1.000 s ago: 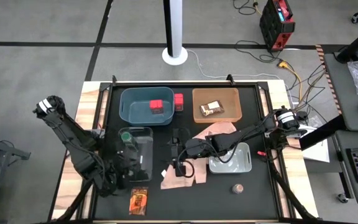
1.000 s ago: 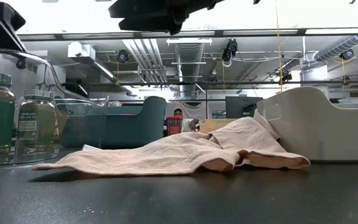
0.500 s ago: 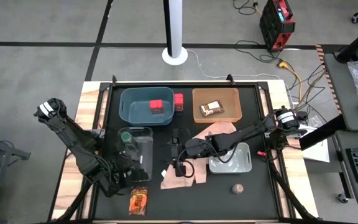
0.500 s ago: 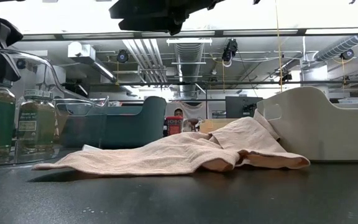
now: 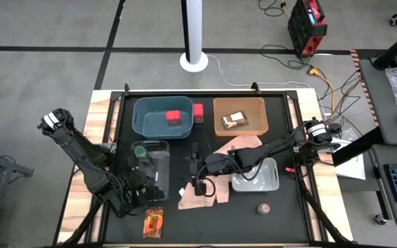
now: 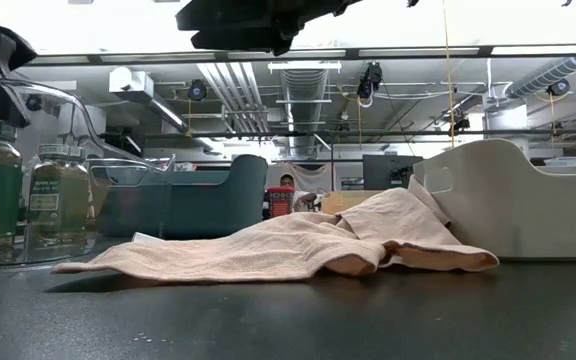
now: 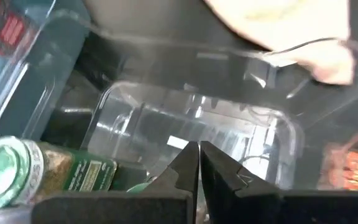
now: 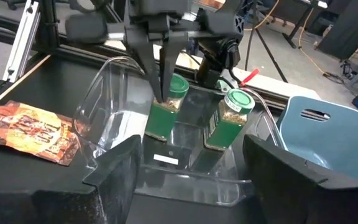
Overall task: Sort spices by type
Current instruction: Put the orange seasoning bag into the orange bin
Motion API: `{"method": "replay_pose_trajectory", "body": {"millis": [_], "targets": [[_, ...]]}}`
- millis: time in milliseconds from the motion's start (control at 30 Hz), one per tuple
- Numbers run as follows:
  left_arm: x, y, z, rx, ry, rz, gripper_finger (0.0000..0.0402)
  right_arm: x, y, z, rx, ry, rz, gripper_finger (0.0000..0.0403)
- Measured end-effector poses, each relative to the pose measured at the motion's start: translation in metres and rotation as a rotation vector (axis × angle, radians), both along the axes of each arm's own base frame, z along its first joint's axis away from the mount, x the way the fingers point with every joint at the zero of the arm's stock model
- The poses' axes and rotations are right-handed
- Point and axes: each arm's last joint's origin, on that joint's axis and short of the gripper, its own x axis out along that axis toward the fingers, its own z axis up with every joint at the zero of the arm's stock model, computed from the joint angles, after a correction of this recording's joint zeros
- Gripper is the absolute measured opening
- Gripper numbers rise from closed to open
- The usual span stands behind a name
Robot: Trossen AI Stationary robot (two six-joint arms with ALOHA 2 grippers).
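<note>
High view, my inventory: left gripper [image 5: 145, 187] over the clear bin [image 5: 163, 160], fingers pinched together, nothing between them. 2 green-lidded jars [image 8: 166, 107] stand inside that bin, apart. Right gripper [image 5: 200, 180], fingers spread, hangs above the pink cloth [image 5: 243, 143]. Orange-red packet [image 5: 154, 222] lies near the table's front edge.

two dark jointed arms [image 5: 81, 155], black tapered fingers [image 7: 182, 168]

two green-lidded jars [image 8: 166, 107] upright in clear bin, orange packet [image 5: 154, 222] flat
</note>
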Motion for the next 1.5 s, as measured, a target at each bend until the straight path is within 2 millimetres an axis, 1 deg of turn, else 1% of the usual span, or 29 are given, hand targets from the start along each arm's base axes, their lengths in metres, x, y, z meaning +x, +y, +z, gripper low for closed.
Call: {"method": "replay_pose_trajectory", "body": {"millis": [133, 300, 400, 500, 633, 800, 867, 933, 1000, 1100, 1200, 1300, 1433, 1500], "targets": [[0.004, -0.004, 0.020, 0.020, -0.008, -0.041, 0.0000, -0.002, 0.001, 0.001, -0.003, 0.016, 0.003, 0.0264], [0.008, -0.007, 0.051, 0.034, -0.074, -0.038, 0.0000, -0.007, 0.005, 0.004, -0.015, 0.039, -0.015, 0.0249], [0.012, -0.012, 0.064, 0.004, -0.097, -0.053, 0.0000, -0.013, 0.007, 0.007, -0.016, 0.071, -0.019, 0.0241], [0.014, -0.019, 0.073, -0.081, -0.061, -0.075, 0.0000, -0.024, 0.012, 0.015, 0.002, 0.109, -0.019, 0.0235], [0.019, -0.037, 0.080, -0.209, 0.015, -0.118, 0.0000, -0.041, 0.024, 0.024, 0.003, 0.170, -0.021, 0.0229], [0.028, -0.073, 0.084, -0.303, 0.100, -0.194, 0.0000, -0.064, 0.041, 0.041, 0.019, 0.192, -0.012, 0.0226], [0.032, -0.087, 0.083, -0.306, 0.121, -0.212, 0.0000, -0.072, 0.046, 0.047, 0.041, 0.191, -0.002, 0.0226], [0.037, -0.102, 0.077, -0.294, 0.138, -0.219, 0.0000, -0.080, 0.052, 0.052, 0.055, 0.196, 0.013, 0.0226], [0.043, -0.116, 0.068, -0.291, 0.160, -0.210, 0.0002, -0.086, 0.057, 0.055, 0.070, 0.202, 0.024, 0.0226], [0.050, -0.134, 0.052, -0.285, 0.204, -0.191, 0.0020, -0.097, 0.066, 0.060, 0.097, 0.216, 0.040, 0.0226], [0.055, -0.149, 0.034, -0.261, 0.235, -0.165, 0.0051, -0.104, 0.076, 0.060, 0.121, 0.226, 0.059, 0.0226], [0.059, -0.164, 0.020, -0.271, 0.274, -0.165, 0.0093, -0.109, 0.085, 0.060, 0.137, 0.232, 0.079, 0.0226], [0.066, -0.189, 0.003, -0.235, 0.299, -0.220, 0.0149, -0.115, 0.097, 0.059, 0.153, 0.238, 0.104, 0.0226], [0.069, -0.200, -0.008, -0.198, 0.322, -0.252, 0.0170, -0.118, 0.101, 0.059, 0.154, 0.239, 0.117, 0.0226]]}}
